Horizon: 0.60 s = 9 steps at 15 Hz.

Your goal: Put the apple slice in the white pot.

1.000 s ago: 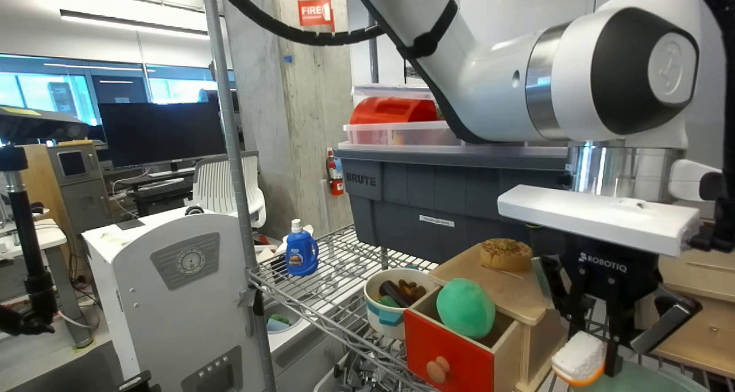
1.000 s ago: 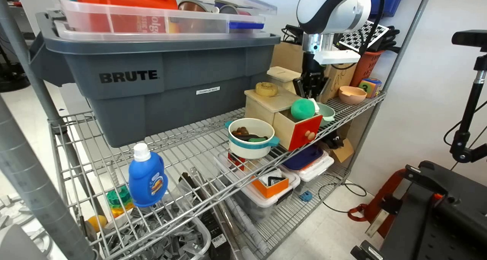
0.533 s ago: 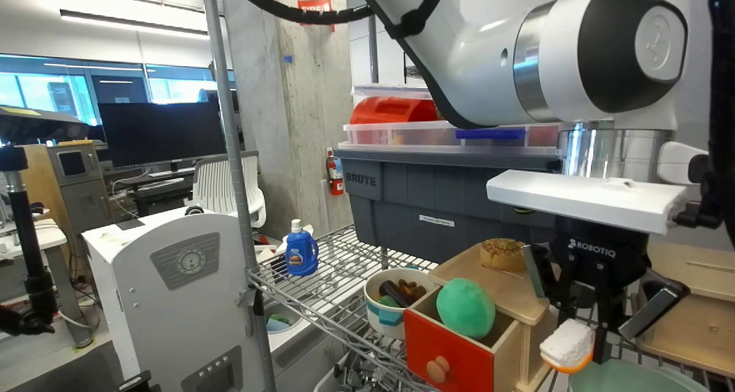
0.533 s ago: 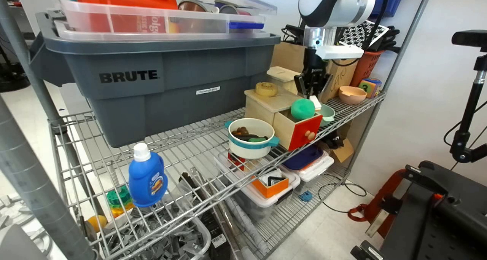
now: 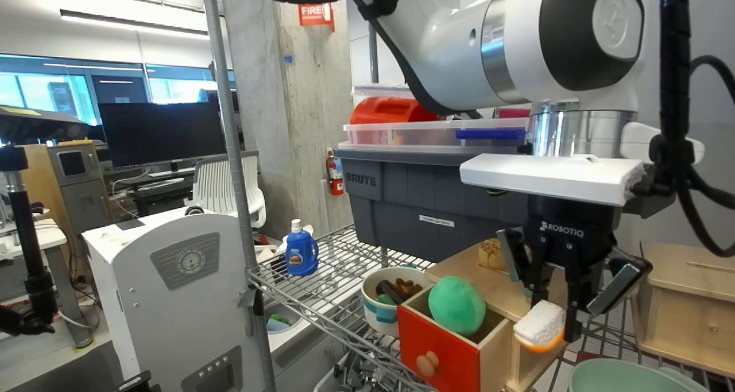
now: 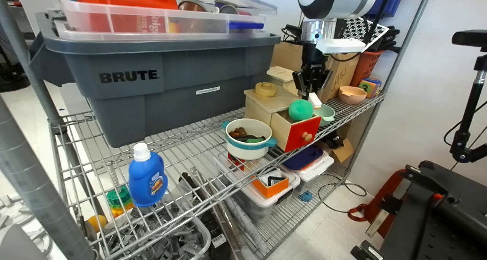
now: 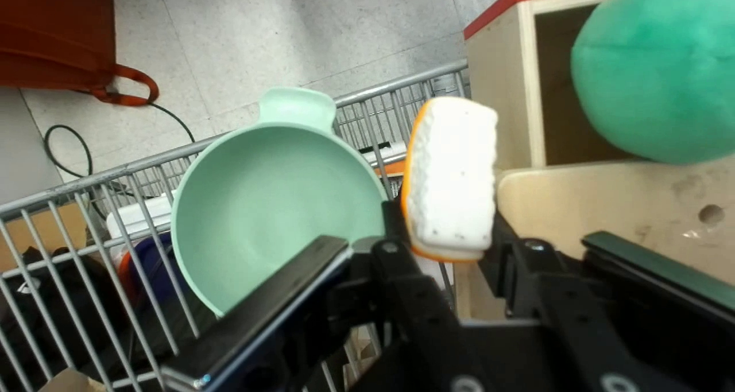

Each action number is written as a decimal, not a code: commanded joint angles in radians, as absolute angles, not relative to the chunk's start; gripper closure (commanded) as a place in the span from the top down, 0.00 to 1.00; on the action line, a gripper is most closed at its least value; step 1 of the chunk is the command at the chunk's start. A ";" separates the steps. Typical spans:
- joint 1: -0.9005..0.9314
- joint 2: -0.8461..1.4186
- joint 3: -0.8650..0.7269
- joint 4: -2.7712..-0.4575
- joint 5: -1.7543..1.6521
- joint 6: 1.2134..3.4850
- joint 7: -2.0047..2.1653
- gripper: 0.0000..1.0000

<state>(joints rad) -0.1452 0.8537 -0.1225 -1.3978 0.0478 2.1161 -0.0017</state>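
Observation:
The apple slice (image 7: 452,174), white with an orange edge, is pinched between the fingertips of my gripper (image 5: 552,322). It hangs in the air beside the wooden box, near the drawer's side, in both exterior views. From the wrist view, the slice juts forward past the fingers and is between the pale green bowl and the box. The white pot (image 6: 243,153) has a teal band and teal handles. It rests on the wire shelf on the far side of the drawer from my gripper, with brown and green pieces inside. The pot is out of sight in the wrist view.
A red-fronted drawer (image 6: 304,135) sticks out of the wooden box (image 6: 262,104), with a green ball (image 7: 660,70) in it. A yellow ring-like toy (image 6: 266,89) sits on top. The pale green bowl (image 7: 275,191) stands beside it. A large grey bin (image 6: 182,77) stands behind the pot.
In an exterior view my gripper has risen and moved left, carrying the slice away from above the pale green bowl. The drawer, green ball and white pot have shifted slightly left.

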 commanded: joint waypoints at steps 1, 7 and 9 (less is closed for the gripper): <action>-0.118 0.761 -0.115 -1.511 0.011 2.160 0.009 0.08; -0.090 0.693 -0.109 -1.585 -0.012 2.177 0.011 0.08; -0.084 0.676 -0.108 -1.600 -0.016 2.176 0.012 0.08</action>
<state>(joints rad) -0.0891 0.7350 -0.1166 -1.5331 0.0041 2.1476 -0.0006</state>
